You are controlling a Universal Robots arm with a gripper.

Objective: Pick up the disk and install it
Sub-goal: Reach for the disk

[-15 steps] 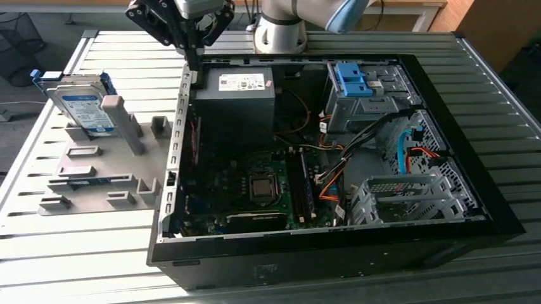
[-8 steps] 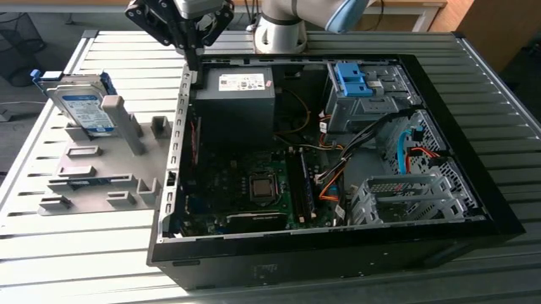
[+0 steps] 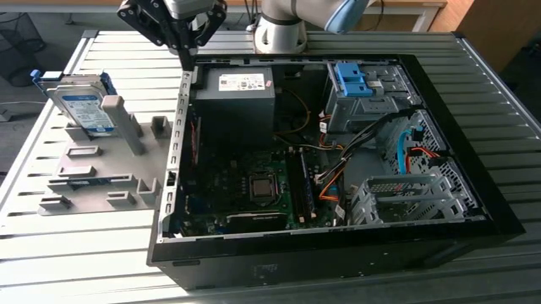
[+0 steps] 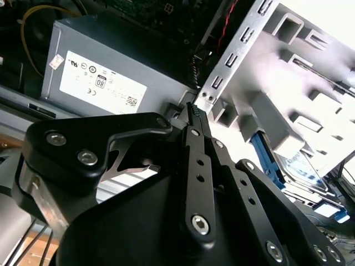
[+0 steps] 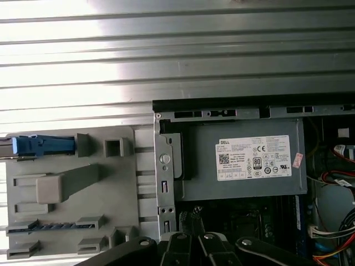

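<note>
The black two-fingered gripper (image 3: pixel 184 58) hangs over the open black computer case's (image 3: pixel 338 263) rim, its fingers pressed together on nothing. The silver-grey, blue-railed disk (image 3: pixel 80 104) stands upright in the grey plastic rack (image 3: pixel 127 166), apart from it.

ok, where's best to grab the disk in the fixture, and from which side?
Probably its free upper part, pinched across the two flat faces, coming down from above. The disk stands on edge, slightly tilted, in the grey fixture, which holds its lower end.

Gripper (image 3: pixel 184 62) tip close by case wall (image 3: pixel 179 139), open air over grey rack (image 3: pixel 127 183), upright disk (image 3: pixel 80 111) and post (image 3: pixel 127 126) rising there, cables (image 3: pixel 338 171) crowding case interior.
</note>
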